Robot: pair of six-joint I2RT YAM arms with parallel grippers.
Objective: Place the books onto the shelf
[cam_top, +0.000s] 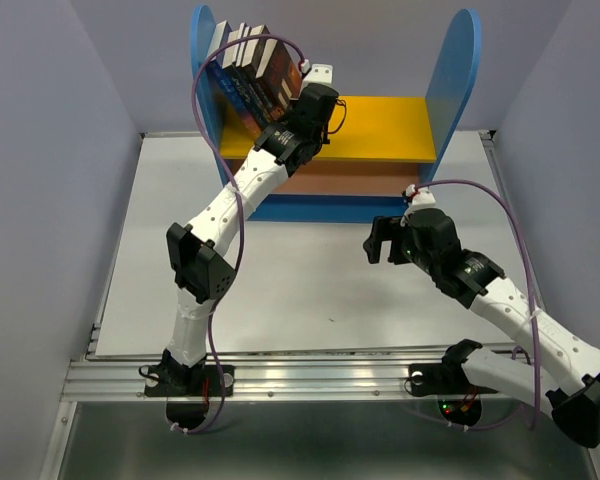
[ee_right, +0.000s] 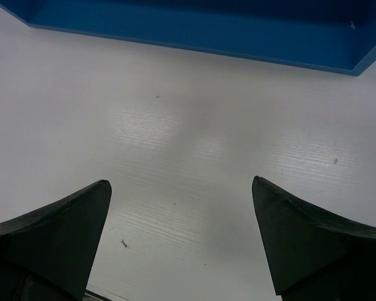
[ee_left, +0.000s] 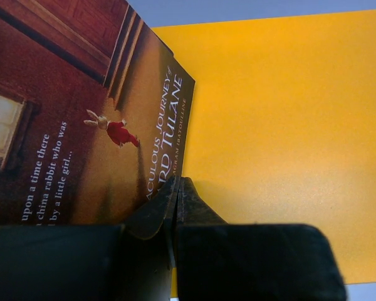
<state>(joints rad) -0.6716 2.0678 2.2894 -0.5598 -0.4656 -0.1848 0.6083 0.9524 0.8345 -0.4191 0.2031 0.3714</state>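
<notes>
At the far edge of the table (cam_top: 280,290), you have the shelf (cam_top: 450,80) holding the books (cam_top: 248,62) in a row at the left end of its yellow upper board (cam_top: 390,125), leaning toward the left blue side panel (cam_top: 201,40). Your left gripper (ee_left: 177,187) sits just right of that row with its jaws pressed together, tips against the edge of the dark red-brown book (ee_left: 81,125); you cannot tell whether any cover is caught between them. Your right gripper (ee_right: 182,194) hangs over bare table near the blue base (ee_right: 207,31), jaws spread wide around nothing.
</notes>
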